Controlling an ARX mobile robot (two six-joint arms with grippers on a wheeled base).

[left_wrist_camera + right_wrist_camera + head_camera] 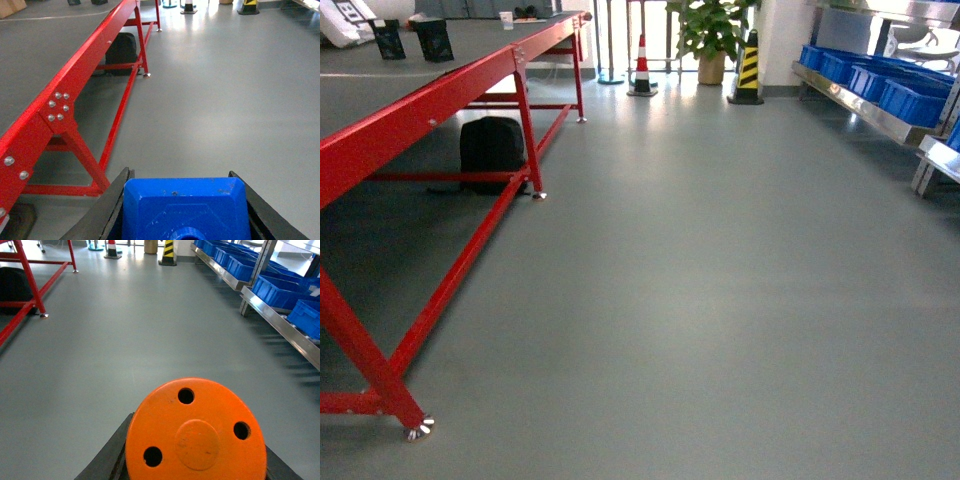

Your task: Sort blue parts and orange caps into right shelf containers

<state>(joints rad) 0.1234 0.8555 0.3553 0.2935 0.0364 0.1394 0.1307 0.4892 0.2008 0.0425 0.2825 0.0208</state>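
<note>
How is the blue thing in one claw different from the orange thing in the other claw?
The blue part is boxy with flat faces and angled corners; the orange cap is a round disc. The blue part has one round stud at its lower edge; the orange cap has three holes around a raised middle. The left gripper holds the blue part, the right gripper the orange cap. Both look like scuffed plastic.

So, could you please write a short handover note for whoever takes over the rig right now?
Left gripper: shut on a blue part, stud up.
Right gripper: shut on an orange cap with three holes.
Position: on open floor, red-framed table to the left, steel shelf with blue crates ahead on the right.
Done: both pieces picked up.
Left: drive to the shelf and drop each piece into its crate.
</note>
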